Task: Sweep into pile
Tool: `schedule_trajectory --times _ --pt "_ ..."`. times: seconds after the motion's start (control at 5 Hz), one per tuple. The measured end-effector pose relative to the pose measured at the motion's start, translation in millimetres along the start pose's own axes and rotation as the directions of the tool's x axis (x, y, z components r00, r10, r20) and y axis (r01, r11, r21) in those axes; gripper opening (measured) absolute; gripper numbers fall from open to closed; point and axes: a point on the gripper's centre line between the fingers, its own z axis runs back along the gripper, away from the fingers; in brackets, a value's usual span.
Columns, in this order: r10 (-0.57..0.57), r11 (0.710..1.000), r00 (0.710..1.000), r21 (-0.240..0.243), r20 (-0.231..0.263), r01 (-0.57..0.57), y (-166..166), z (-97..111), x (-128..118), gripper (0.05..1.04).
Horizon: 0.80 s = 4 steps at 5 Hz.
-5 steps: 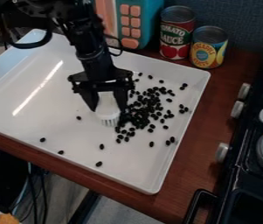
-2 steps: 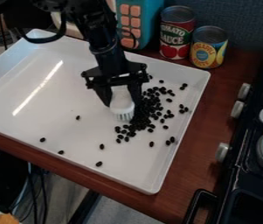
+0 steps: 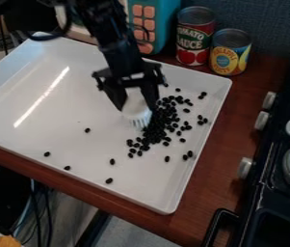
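Note:
The black gripper hangs over the right-centre part of the white tray, shut on a white brush. The brush's bristles point down against the left edge of a dense pile of black beans. A few beans lie loose around that pile, toward the tray's right wall. Several single beans are scattered to the left and front, such as one bean left of the brush and another bean near the front.
The white tray has raised walls. Behind it stand a tomato sauce can, a yellow can and a teal toy with pink buttons. A black stove with knobs is at the right.
The gripper and brush have moved right and slightly back, up against the pile. Beans near the brush shifted slightly to the right, while the outlying ones look nearly the same.

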Motion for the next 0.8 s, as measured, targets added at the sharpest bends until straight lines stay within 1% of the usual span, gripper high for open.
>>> schedule_trajectory --times 0.2,0.4,0.6,0.8 --pt "-0.084 0.997 0.996 0.002 -0.015 0.084 26.3 34.3 3.1 0.75" --pt "-0.166 0.984 0.986 0.061 -0.033 0.167 56.0 54.5 -5.5 0.75" --pt "-0.202 0.971 0.977 0.114 -0.063 0.208 84.7 59.4 -17.3 0.75" --pt "-0.216 0.955 0.97 0.183 -0.111 0.234 108.3 46.1 -37.9 0.75"
